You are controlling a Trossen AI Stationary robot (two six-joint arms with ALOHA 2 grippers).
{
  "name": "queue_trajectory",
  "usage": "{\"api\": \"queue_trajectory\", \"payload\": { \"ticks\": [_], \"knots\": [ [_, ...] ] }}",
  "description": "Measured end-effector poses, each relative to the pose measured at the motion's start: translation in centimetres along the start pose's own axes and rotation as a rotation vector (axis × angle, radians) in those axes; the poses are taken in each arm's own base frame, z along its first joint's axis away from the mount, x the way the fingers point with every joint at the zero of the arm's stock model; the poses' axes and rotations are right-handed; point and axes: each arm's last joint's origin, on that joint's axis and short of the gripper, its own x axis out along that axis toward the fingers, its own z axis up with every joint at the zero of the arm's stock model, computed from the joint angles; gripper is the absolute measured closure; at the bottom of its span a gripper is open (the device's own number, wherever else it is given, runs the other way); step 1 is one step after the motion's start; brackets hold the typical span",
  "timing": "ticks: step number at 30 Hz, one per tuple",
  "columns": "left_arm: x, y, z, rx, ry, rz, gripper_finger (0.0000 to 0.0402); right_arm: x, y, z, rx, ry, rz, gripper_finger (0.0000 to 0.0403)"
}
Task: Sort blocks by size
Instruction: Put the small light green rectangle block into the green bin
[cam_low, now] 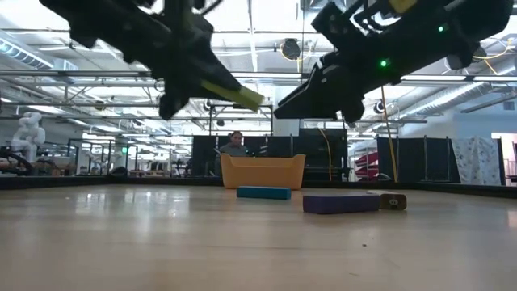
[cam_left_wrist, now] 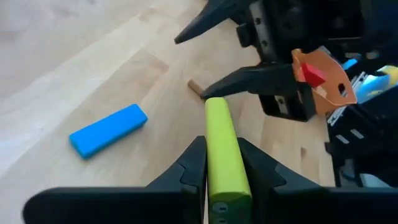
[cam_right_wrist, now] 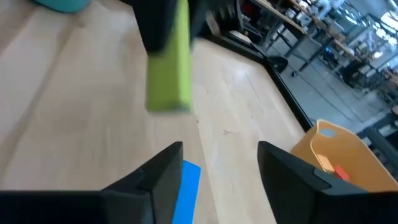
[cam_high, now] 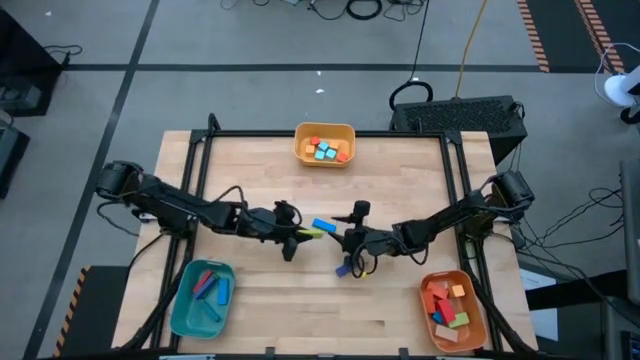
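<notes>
Purple brick (cam_low: 340,203) flat on surface (cam_low: 161,242), blue bar (cam_low: 263,192) behind. Left tool (cam_left_wrist: 222,168) clamped on green bar (cam_left_wrist: 224,149), raised. Right tool (cam_right_wrist: 214,163) spread wide, empty.

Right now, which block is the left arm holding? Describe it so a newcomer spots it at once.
Look at the middle of the wooden table, where the two arms meet. The left gripper is shut on a long yellow-green bar, held above the tabletop. The blue block and purple block nearby lie flat on the wood; only this one is gripped.
</notes>
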Motion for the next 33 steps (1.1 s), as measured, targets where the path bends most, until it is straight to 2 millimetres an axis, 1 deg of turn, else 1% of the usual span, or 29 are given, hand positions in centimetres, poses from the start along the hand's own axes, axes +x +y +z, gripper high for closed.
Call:
{"api": "queue_trajectory", "payload": {
  "ticks": [7, 11, 15, 20, 24, 28, 31, 33],
  "knots": [
    [-3.3, -0.8, 0.2, 0.055, 0.02, 0.062, 0.0339, 0.4, -0.5, -0.3, 0.063, 0.022, -0.005, 0.0168],
    [-5.6, -0.9, -0.2, 0.111, 0.105, 0.083, 0.0339, 0.6, -0.6, -0.6, 0.117, 0.039, 0.045, 0.0158],
    [-8.4, -1.2, -1.0, 0.098, 0.208, 0.076, 0.0339, 0.9, -0.9, -1.2, 0.157, 0.09, 0.055, 0.0156],
    [-11.6, -1.6, -1.9, -0.062, 0.382, 0.063, 0.0339, 1.3, -1.6, -1.7, 0.181, 0.129, 0.038, 0.0156],
    [-13.7, -2.7, -2.2, -0.188, 0.549, 0.072, 0.0339, 1.6, -1.9, -1.8, 0.21, 0.131, 0.063, 0.0156],
    [-14.9, -3.8, -2.6, -0.308, 0.725, 0.057, 0.0339, 1.6, -2.0, -1.8, 0.217, 0.132, 0.064, 0.0156],
    [-15.5, -4.0, -3.2, -0.352, 0.812, 0.08, 0.0339, 1.6, -2.0, -1.8, 0.218, 0.132, 0.064, 0.0156],
    [-15.8, -3.8, -3.7, -0.382, 0.866, 0.133, 0.0339, 1.6, -2.0, -1.8, 0.218, 0.132, 0.064, 0.0156]
  ]
}}
